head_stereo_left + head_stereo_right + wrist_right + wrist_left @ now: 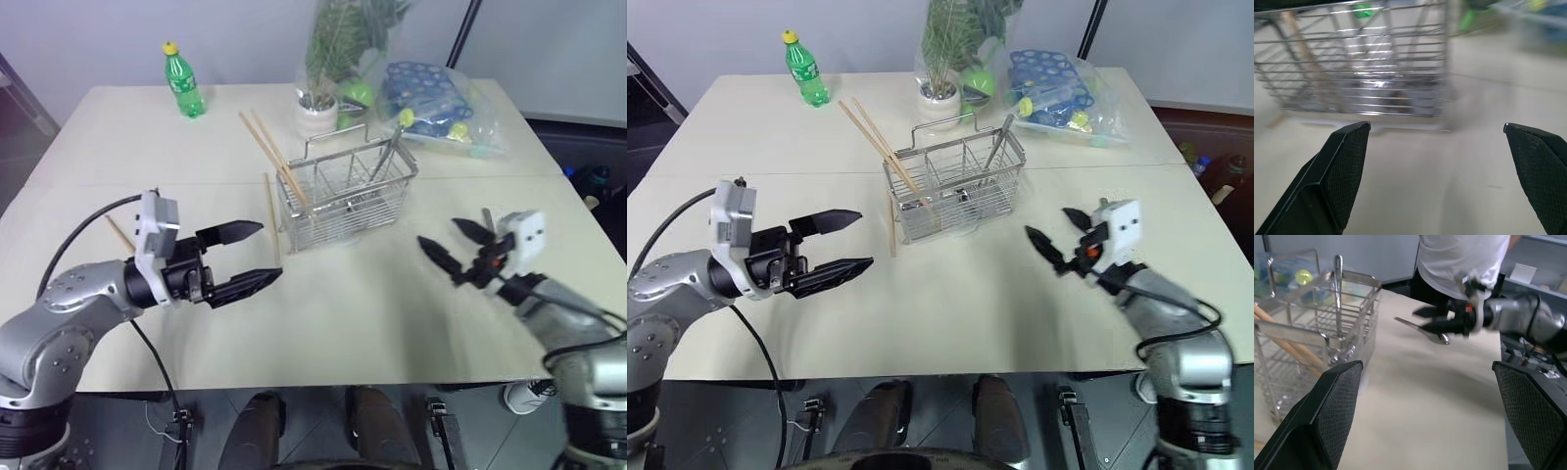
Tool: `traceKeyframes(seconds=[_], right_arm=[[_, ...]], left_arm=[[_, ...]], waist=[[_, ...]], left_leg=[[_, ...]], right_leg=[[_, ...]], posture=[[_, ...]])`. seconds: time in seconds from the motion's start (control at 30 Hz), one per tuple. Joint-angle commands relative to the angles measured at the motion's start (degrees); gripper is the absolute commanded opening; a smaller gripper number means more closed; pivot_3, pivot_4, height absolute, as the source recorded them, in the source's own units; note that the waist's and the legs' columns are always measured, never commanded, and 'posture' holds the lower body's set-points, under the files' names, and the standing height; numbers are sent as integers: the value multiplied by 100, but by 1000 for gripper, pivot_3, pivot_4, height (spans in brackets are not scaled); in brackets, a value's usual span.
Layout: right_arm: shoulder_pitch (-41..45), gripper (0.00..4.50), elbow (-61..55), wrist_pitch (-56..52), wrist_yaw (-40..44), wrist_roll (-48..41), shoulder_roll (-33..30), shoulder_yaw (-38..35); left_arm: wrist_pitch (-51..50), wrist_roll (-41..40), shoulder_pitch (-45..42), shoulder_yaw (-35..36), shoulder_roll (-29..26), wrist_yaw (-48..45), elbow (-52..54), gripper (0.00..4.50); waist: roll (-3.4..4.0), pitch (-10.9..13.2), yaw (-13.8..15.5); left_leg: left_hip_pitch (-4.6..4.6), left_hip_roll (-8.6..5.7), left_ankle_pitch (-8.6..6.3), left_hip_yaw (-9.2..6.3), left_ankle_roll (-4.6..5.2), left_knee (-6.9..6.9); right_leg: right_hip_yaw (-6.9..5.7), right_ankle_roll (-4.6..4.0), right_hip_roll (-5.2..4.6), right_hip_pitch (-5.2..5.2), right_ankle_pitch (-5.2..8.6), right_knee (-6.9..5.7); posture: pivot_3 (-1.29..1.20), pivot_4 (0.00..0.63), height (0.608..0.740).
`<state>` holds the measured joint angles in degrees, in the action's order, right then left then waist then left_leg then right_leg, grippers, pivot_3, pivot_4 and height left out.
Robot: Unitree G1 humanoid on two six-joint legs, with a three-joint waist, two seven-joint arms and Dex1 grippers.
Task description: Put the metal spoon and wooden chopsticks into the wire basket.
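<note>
Left eye view: wooden chopsticks [272, 155] lean up-left out of the wire basket [345, 195]; both end effectors gape empty.

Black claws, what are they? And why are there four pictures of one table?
They are a robot's two hands, called grippers. Two pictures come from cameras in its head, looking down at the table. The other two come from cameras on its wrists, so the big black shapes there are its own fingers, up close. The left gripper and right gripper are both open and hold nothing. In the middle stands a wire basket with two chopsticks leaning in it. Another chopstick lies beside it. A spoon lies near the right gripper. At the back are a green bottle, a plant and a bag. A person stands beyond the table.
</note>
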<state>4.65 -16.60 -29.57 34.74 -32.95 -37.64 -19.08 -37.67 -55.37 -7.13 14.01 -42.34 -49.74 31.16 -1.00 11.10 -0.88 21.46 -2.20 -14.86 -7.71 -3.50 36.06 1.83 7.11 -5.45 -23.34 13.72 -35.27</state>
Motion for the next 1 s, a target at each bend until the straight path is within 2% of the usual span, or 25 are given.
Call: traceKeyframes(seconds=[0.03,0.27,0.6,1.0], right_arm=[[244,4500,458,-140,197,62,-414,-195],[727,4500,2014,210,753,749,-977,230],[2257,4500,4705,1092,620,1665,-932,571],[2973,4500,5767,722,498,1778,-675,640]], left_arm=[[195,102,6,-28,53,-64,62,4449],[233,159,122,-94,181,83,213,4449],[288,155,412,127,249,391,424,4449],[312,-65,742,383,160,597,780,4449]], waist=[[0,0,-2],[0,0,-3],[3,1,-24],[3,1,-17]], left_leg=[[-1,0,0,3,0,0],[1,1,0,8,2,3],[-4,0,0,22,2,3],[-4,-2,-1,28,2,4]], right_leg=[[0,0,0,1,0,0],[3,0,-1,2,0,3],[19,1,0,0,-1,2],[32,1,0,-1,-1,2]], posture=[[0,150,740],[0,150,740],[0,150,740],[0,150,740]])
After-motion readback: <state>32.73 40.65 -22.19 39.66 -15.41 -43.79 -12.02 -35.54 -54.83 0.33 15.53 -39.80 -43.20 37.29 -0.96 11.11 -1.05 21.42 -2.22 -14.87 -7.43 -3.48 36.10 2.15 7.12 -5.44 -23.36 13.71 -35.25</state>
